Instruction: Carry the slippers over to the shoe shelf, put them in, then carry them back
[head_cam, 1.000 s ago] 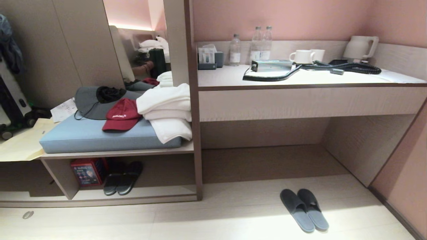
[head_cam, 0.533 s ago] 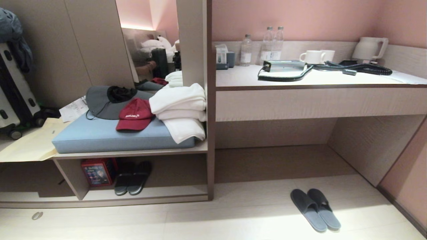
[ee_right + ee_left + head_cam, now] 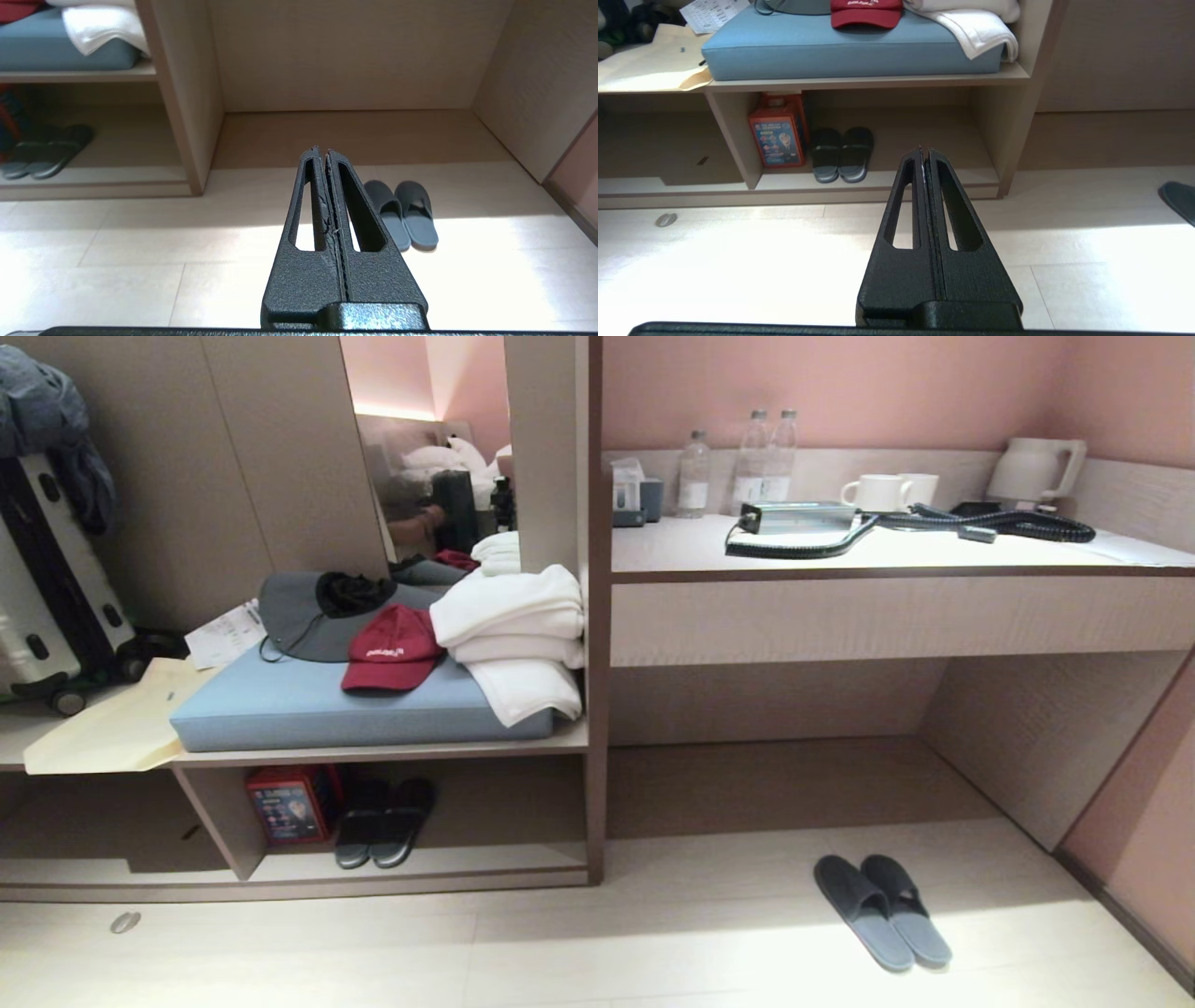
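Observation:
The slippers [image 3: 882, 910], a grey-blue cloth pair, lie side by side on the pale floor in front of the recess under the desk, toes toward the wall. The right wrist view shows these slippers [image 3: 402, 214] just beyond and beside my right gripper [image 3: 322, 150], which is shut and empty above the floor. The shoe shelf [image 3: 485, 861] is the low cubby under the blue cushion, left of the slippers. My left gripper [image 3: 924, 150] is shut and empty and points at the shoe shelf [image 3: 971, 178] from a distance. Neither gripper shows in the head view.
Inside the cubby stand a dark pair of slippers [image 3: 383, 821] and a red box [image 3: 289, 803]. The bench above holds a blue cushion [image 3: 308, 709], a red cap, hats and white towels [image 3: 513, 635]. A suitcase [image 3: 47, 588] stands far left. The desk [image 3: 896, 555] carries bottles, mugs, a kettle and cables.
The whole picture has shifted to the right and slightly up, so the camera has moved. The slippers lie as before and both grippers stay shut.

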Robot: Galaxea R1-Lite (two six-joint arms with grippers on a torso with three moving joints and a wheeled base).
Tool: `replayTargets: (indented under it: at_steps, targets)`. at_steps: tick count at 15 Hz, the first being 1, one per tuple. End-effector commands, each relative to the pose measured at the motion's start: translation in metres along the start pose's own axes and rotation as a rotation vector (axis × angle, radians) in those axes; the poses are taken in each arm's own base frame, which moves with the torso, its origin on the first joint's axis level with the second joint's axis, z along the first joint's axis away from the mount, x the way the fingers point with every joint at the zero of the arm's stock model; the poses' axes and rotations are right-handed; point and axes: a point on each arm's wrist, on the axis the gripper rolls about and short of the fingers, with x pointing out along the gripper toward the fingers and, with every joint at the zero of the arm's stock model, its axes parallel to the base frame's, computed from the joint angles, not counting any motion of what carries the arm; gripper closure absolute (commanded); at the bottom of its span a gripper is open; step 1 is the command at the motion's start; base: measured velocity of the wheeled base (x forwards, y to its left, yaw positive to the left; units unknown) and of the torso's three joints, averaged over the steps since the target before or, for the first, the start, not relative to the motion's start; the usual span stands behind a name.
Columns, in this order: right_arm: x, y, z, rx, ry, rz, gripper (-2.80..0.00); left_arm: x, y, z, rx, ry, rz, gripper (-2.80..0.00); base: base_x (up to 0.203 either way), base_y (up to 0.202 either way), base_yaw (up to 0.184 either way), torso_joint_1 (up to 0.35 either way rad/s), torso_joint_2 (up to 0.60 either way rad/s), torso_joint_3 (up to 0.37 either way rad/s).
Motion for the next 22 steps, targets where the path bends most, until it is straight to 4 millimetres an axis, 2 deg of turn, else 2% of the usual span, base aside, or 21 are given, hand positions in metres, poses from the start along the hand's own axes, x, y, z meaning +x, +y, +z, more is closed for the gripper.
replayTargets:
  at_steps: [1, 22]
  targets:
    - [0.0001, 0.0000, 0.0001, 0.000, 0.001, 0.001, 0.00, 0.0000, 0.0000, 0.0001, -0.001, 0.000, 0.000, 0.00, -0.200, 0.000, 0.003, 0.005, 0.00, 0.000]
    - [0.0001, 0.0000, 0.0001, 0.000, 0.001, 0.001, 0.00, 0.0000, 0.0000, -0.0001, 0.000, 0.001, 0.002, 0.00, -0.196, 0.000, 0.001, 0.002, 0.00, 0.002]
